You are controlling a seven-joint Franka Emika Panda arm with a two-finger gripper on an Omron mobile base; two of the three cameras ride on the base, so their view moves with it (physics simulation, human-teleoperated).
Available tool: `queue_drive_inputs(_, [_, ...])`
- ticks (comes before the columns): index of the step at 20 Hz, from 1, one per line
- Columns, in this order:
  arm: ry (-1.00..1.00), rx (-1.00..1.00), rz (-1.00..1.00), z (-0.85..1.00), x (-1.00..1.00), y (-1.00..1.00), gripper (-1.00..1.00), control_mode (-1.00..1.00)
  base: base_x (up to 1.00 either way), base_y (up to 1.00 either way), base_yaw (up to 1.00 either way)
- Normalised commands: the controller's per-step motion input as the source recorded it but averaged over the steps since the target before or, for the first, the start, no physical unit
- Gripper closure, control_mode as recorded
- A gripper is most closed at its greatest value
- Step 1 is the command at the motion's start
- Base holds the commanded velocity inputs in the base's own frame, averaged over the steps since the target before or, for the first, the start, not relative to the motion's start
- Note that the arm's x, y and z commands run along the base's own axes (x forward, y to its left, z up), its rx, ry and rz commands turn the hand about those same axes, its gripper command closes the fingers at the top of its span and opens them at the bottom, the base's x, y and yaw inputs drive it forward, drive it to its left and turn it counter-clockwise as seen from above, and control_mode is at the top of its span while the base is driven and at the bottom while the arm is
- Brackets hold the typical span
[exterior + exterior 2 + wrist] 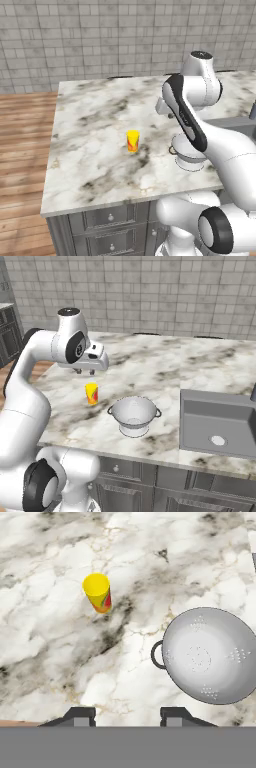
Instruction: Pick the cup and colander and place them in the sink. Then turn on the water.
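- The back wall (100,35) is covered in grey-beige rectangular tiles and runs the full width of both base views.
- A wooden plank floor (22,150) lies to the left of the counter in the left base view.
- The counter (95,150) has a white marble top veined with grey and brown, and it carries every loose item here.
- Below its front edge sit grey cabinet drawers (107,217) with small round knobs.
- The sink (220,423) is a grey rectangular basin sunk into the marble at the right of the right base view, with a round drain in its floor; nothing lies in the basin part that shows.
- The colander (134,415) stands upright on the marble just left of the sink, apart from it, near the front edge; it is white with a side handle showing at each side of its rim. From above in the hand view its bowl (212,657) shows small clusters of holes.
- The cup (91,393) stands upright on the marble to the left of the colander, near it but not touching, yellow with a red-orange patch.
- The gripper (84,372) hangs above the counter, between the cup and the colander, touching nothing; in the hand view its fingertips (80,716) stand wide apart with bare marble between them.
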Motion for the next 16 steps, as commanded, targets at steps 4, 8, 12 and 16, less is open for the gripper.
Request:
queue_drive_inputs(4, [0.0, 0.0, 0.0, -0.19, -0.01, -0.39, -1.0, -1.0, 0.0, 0.0, 0.0])
queue_drive_inputs(8, [0.0, 0.0, 0.0, -0.21, -0.04, -0.66, -1.0, -1.0, 0.0, 0.0, 0.0])
queue_drive_inputs(12, [0.0, 0.0, -0.06, -0.33, 0.0, -0.55, -1.0, -1.0, 0.0, 0.0, 0.0])
queue_drive_inputs(16, [0.03, 0.0, -0.12, -0.39, 0.0, -0.42, -1.0, -1.0, 0.0, 0.0, 0.0])
